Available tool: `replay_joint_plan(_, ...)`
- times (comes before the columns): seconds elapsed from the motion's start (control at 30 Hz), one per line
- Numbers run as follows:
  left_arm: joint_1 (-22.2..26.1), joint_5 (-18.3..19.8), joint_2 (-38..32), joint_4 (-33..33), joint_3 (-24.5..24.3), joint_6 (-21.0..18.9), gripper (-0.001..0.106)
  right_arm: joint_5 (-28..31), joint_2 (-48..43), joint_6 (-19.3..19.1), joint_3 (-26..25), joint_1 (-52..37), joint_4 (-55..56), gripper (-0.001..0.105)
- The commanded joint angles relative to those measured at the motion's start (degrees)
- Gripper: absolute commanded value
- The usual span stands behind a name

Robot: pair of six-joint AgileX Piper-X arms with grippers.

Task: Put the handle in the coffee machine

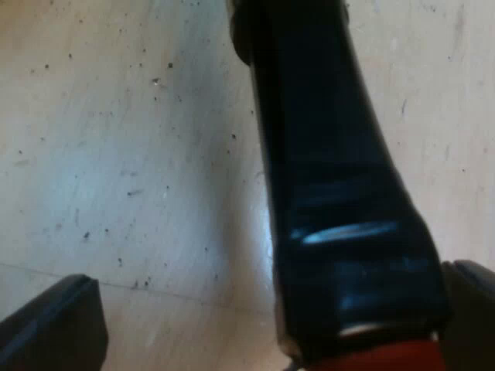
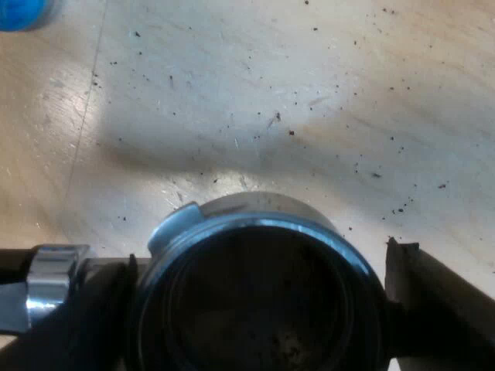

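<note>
The holder's dark handle (image 1: pixel 332 178) runs over the pale wooden table, its red end (image 1: pixel 379 359) close to the camera. My left gripper (image 1: pixel 271 317) is open around it: one finger (image 1: pixel 472 309) touches the handle near the red end, the other finger (image 1: pixel 54 325) stands well apart. In the right wrist view the holder's round metal basket (image 2: pixel 255 294) faces up, dark inside, with its chrome neck (image 2: pixel 50 274) leading off sideways. My right gripper (image 2: pixel 259 309) is shut on the basket, a finger pressed against each side.
A blue object (image 2: pixel 23 11), perhaps the tamper, lies on the table beyond the basket. The wooden tabletop (image 2: pixel 271 100) is speckled with dark coffee grounds.
</note>
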Motion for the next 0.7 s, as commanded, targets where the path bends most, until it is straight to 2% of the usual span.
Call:
replay_joint_plan(0.03, -0.2, -1.0, 0.1, 0.4, -0.6, 0.3, 0.083, -0.7, -1.4, 0.2, -0.4, -0.2, -0.8, 0.0)
replay_joint_plan(0.17, -0.2, -3.7, 0.1, 0.8, -0.6, 1.4, 0.072, 0.4, -1.4, 0.2, -0.4, -0.2, -0.8, 0.0)
replay_joint_plan(0.5, -0.2, -3.7, 0.1, 0.8, -0.6, 1.4, 0.072, 0.4, -1.4, 0.2, -0.4, -0.2, -1.0, 0.0)
replay_joint_plan(0.7, -0.2, -3.6, 0.1, 0.8, -0.6, 1.4, 0.056, 0.4, -1.4, 0.2, -0.4, -0.2, -1.0, 0.0)
